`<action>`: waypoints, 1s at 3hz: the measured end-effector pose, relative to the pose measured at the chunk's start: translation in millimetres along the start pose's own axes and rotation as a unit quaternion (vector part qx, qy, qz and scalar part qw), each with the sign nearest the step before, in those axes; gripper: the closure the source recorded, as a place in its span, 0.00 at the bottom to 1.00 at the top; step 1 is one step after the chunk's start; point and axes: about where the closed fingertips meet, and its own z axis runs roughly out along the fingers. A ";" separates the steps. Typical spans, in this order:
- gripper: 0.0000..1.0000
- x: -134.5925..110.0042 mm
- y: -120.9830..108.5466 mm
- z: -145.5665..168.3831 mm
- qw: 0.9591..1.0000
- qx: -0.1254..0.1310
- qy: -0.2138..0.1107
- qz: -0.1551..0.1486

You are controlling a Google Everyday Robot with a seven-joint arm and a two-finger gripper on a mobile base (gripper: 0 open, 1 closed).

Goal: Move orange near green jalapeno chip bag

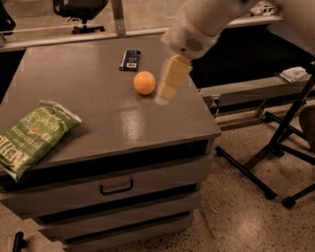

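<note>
Above the cabinet top (93, 106), the gripper (163, 97) points down beside the orange (144, 82).

A grey metal drawer cabinet (98, 98) stands on a speckled terrazzo floor (236, 221); black stand legs (243, 173) are at right, perhaps a dark office chair (81, 9) behind. The pale gripper (165, 94) hovers above the cabinet's right side.

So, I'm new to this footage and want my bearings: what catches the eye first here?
The small round bright orange fruit stands out toward the back of the grey drawer cabinet's top, with the robot's cream gripper hanging just to its right. At the front left corner lies the crinkled green foil chip bag, well apart from the fruit.
</note>
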 end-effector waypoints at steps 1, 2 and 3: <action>0.00 -16.3 -42.1 62.3 0.999 -0.005 -0.026 0.032; 0.00 -5.6 -60.4 93.5 0.997 -0.010 -0.033 0.066; 0.00 4.5 -67.2 115.0 0.995 -0.015 -0.036 0.089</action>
